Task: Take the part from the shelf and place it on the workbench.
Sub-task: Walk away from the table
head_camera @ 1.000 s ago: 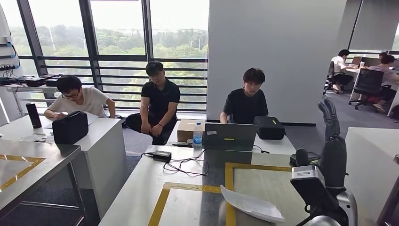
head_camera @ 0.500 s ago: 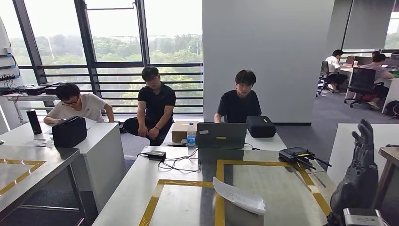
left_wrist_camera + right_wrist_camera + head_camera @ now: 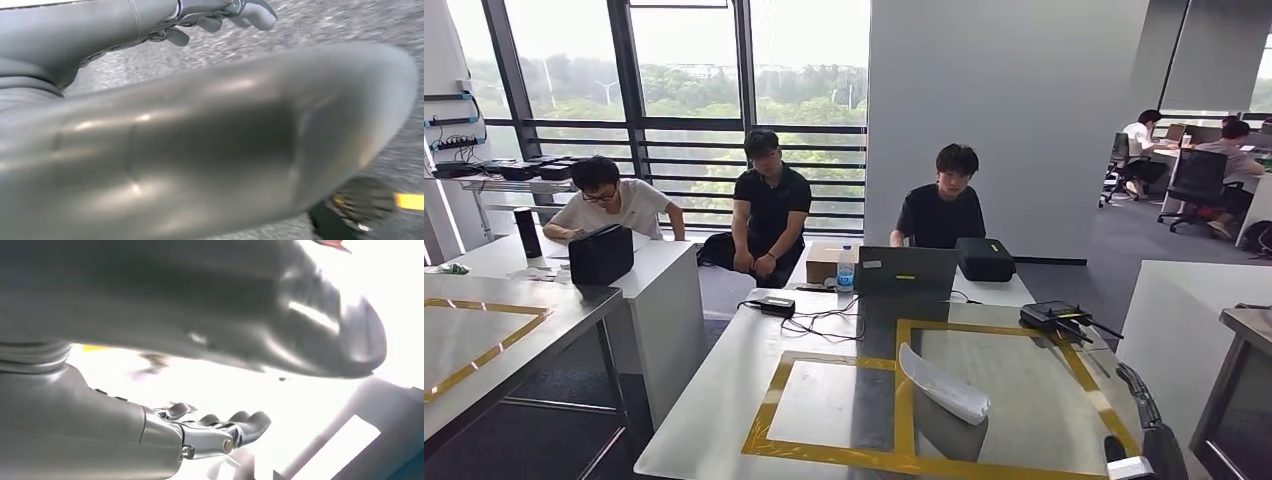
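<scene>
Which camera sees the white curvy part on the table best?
The head view: the white part lies whole on the workbench, inside the yellow tape. Both wrist views show blurry hand covers and fingers instead, nothing of the part.

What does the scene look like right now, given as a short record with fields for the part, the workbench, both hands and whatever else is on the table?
part: white curved part lying on the workbench, across the yellow tape
workbench: grey-white top with yellow taped rectangles
left hand: holds nothing, fingers curled
right hand: holds nothing, fingers apart
other items: laptop, water bottle, cardboard box, black case
people: three seated behind the table
</scene>
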Available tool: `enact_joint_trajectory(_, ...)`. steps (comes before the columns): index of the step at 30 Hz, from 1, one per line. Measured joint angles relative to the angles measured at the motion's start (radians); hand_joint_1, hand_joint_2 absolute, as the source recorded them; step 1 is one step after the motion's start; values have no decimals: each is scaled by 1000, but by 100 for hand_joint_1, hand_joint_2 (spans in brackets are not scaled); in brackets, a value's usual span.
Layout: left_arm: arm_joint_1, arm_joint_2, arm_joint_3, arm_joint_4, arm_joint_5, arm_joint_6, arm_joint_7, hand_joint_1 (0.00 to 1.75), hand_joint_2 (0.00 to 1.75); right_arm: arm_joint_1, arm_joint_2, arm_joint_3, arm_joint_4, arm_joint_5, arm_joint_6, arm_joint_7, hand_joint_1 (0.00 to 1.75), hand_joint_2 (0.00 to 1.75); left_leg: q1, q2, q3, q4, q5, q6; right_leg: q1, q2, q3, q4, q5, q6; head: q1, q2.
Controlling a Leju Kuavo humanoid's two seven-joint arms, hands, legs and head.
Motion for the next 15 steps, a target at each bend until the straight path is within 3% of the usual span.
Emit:
enact_joint_trajectory(1, 1, 1, 1, 0, -1, 0, 7, 0, 0, 10, -5, -2, 70, 7, 10, 8, 0, 0, 0, 0, -16, 1, 13, 1, -2, 0, -14, 66, -37, 4, 0, 0)
enact_joint_trajectory(2, 2, 1, 2, 1, -1, -1, 12, 0, 0, 22, -7, -3, 139, 9, 19, 19, 0, 0, 1, -1, -33, 4, 25, 1, -3, 0, -19, 117, -47, 7, 1, 0)
enact_joint_trajectory(3, 3, 1, 4, 1, -1, 0, 15, 0, 0, 34, -9, -4, 209, 6, 30, 35, 0, 0, 2, -2, -50, 7, 35, 0, -3, 0, -11, 140, -33, 9, 1, 0)
enact_joint_trajectory(4, 4, 1, 5, 2, -1, 1, 16, 0, 0, 46, -9, -5, 276, 2, 47, 58, 0, 0, 4, -3, -68, 13, 44, -2, -4, 0, 15, 127, -4, 10, 2, 0)
enact_joint_trajectory(5, 4, 0, 6, 2, -1, 3, 15, 0, 0, 56, -8, -7, 337, -5, 68, 86, 0, 0, 5, -3, -84, 20, 51, -6, -5, -1, 59, 79, 23, 11, 2, 0)
enact_joint_trajectory(6, 4, 0, 8, 2, -1, 4, 12, 0, 0, 64, -6, -10, 393, -15, 93, 123, 0, 0, 6, -3, -98, 27, 58, -11, -4, -3, 114, 7, 29, 10, 2, 0)
enact_joint_trajectory(8, 3, -1, 11, 3, -4, 4, 7, 0, 0, 85, 4, -23, 486, -38, 150, 223, 0, 0, 5, -3, -110, 36, 69, -24, 1, -4, 194, -113, 9, -4, 2, 0)
enact_joint_trajectory(9, 2, -1, 12, 3, -7, 4, 6, 0, 0, 103, 12, -31, 526, -49, 173, 276, 0, 0, 5, -4, -110, 36, 75, -31, 5, -3, 209, -140, -4, -14, 1, 0)
enact_joint_trajectory(11, 1, -2, 13, 3, -15, 3, 6, 0, 0, 150, 38, -51, 597, -79, 208, 393, 0, 0, 8, -5, -108, 30, 87, -46, 8, -4, 203, -148, 5, -36, 1, 0)
enact_joint_trajectory(12, 1, -3, 13, 4, -17, 3, 7, 0, 0, 176, 55, -64, 627, -100, 220, 458, 0, 0, 9, -5, -113, 36, 78, -51, 8, -6, 198, -149, 14, -45, 1, 0)
enact_joint_trajectory(13, 1, -3, 13, 4, -19, 2, 8, 0, 0, 203, 72, -79, 653, -124, 231, 527, 0, 0, 9, -6, -122, 55, 51, -55, 7, -8, 190, -152, 24, -54, 0, 0)
enact_joint_trajectory(15, -1, -5, 13, 5, -21, -2, 7, 0, 0, 256, 107, -116, 697, -166, 243, 655, 0, 0, 8, -6, -151, 152, -50, -59, 8, -13, 168, -153, 45, -65, -2, 0)
